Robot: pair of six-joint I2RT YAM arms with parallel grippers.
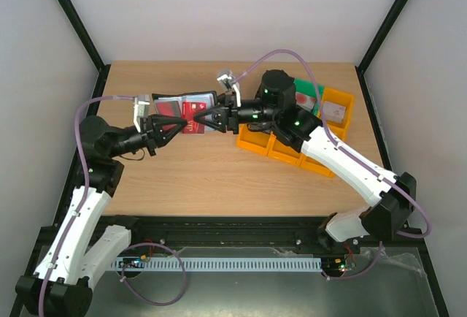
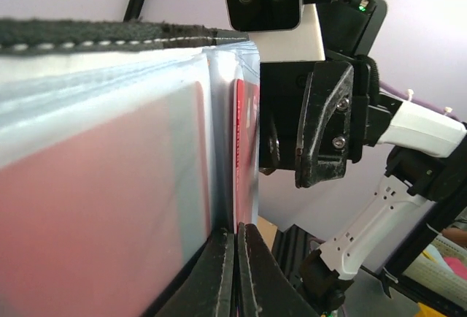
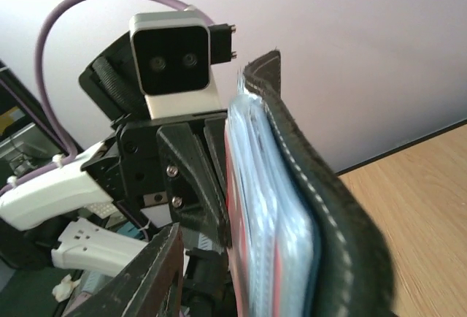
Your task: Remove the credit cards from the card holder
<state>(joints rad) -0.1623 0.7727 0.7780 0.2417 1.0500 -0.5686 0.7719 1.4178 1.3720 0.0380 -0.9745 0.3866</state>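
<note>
Tabletop, one: pale wood.

Left gripper, one: fingers pressed together on a clear inner sleeve of the card holder, at one edge.

Card holder, one: black stitched cover, opened, held up in the air above the tabletop between the two grippers. Judged light and floppy. The sleeves look soft and slick, so a leaf is likely to bend if a card is tugged sideways.

Credit cards: one red card certain, tucked in a sleeve. Red shows through a second sleeve too, so perhaps two. No pale card can be made out. Judged thin, stiff and slippery, best pinched by whatever edge stands proud of the sleeve and drawn straight out along it.

Right gripper, one: at the holder's opposite edge, jaws somewhat parted. Whether it pinches anything cannot be told.

Bins: at least three yellow and one green, far right, partly behind the right arm.
</note>
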